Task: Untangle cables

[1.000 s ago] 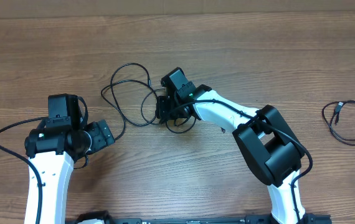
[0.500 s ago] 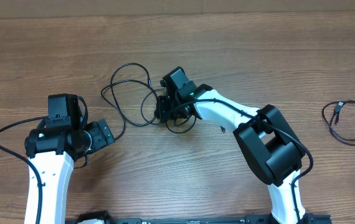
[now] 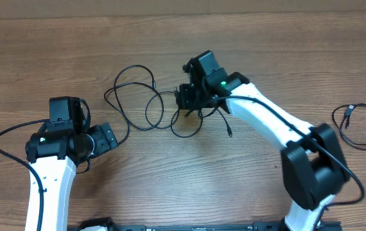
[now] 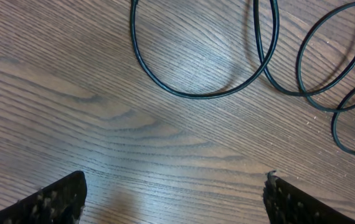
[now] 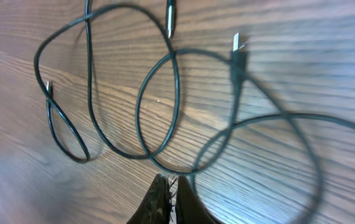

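Motion first: the right arm is stretching out of the folded stance it was holding half a second ago. The right end effector point(image 3: 183, 104) is moving empty and shut upward, rightward and slightly farther across the worktop point(image 3: 266, 38). The cables point(image 4: 202, 96) are lying left of centre, and the loops nearest the fingers are lying still rather than bunching under the wrist. We are judging this to be a move away that is pulling no cord, and several crossings are remaining. In the right wrist view that end effector is staying shut on nothing. The left arm is staying bent at the near left. The left end effector point(image 4: 174, 200) is gaping wide, holding nothing, and pointing toward the loops without touching them. A lone cord point(image 3: 348, 110) is resting far right, well apart.
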`<state>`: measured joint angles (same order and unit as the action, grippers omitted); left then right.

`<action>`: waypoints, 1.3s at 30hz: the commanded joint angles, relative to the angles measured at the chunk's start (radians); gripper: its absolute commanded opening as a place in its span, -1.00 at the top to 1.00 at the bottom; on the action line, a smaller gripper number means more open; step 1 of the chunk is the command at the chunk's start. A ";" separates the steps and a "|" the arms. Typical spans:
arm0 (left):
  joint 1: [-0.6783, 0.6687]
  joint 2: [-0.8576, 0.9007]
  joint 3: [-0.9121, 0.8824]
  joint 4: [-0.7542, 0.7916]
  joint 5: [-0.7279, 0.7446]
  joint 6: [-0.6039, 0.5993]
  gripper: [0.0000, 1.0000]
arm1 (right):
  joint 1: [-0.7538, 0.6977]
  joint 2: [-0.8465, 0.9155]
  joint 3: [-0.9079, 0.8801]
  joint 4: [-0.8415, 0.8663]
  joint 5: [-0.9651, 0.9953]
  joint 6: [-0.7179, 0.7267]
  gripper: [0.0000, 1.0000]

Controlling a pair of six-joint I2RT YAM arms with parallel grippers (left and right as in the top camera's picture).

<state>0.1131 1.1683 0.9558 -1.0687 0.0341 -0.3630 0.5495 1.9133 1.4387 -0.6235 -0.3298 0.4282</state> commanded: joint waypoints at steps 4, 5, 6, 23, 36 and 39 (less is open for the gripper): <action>0.004 0.005 -0.005 0.002 0.010 0.020 -0.80 | -0.006 -0.040 0.027 0.000 0.052 -0.045 0.37; 0.003 0.005 -0.005 0.002 0.010 0.020 -0.80 | 0.003 -0.037 0.027 0.009 0.052 -0.065 0.28; 0.003 0.005 -0.005 0.002 0.010 0.020 -0.80 | 0.013 -0.034 0.026 0.019 0.052 -0.090 0.23; 0.003 0.005 -0.005 -0.008 0.011 0.020 -0.79 | 0.131 0.194 0.026 0.277 0.238 -0.175 -0.22; 0.003 0.005 -0.005 -0.008 0.011 0.020 -0.79 | 0.137 0.278 0.025 0.355 0.232 -0.162 -0.12; 0.003 0.005 -0.005 -0.008 0.011 0.019 -0.79 | 0.137 0.297 0.025 0.357 0.231 -0.140 -0.08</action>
<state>0.1131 1.1683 0.9550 -1.0771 0.0341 -0.3630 0.6868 2.1811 1.4475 -0.2672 -0.0998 0.2634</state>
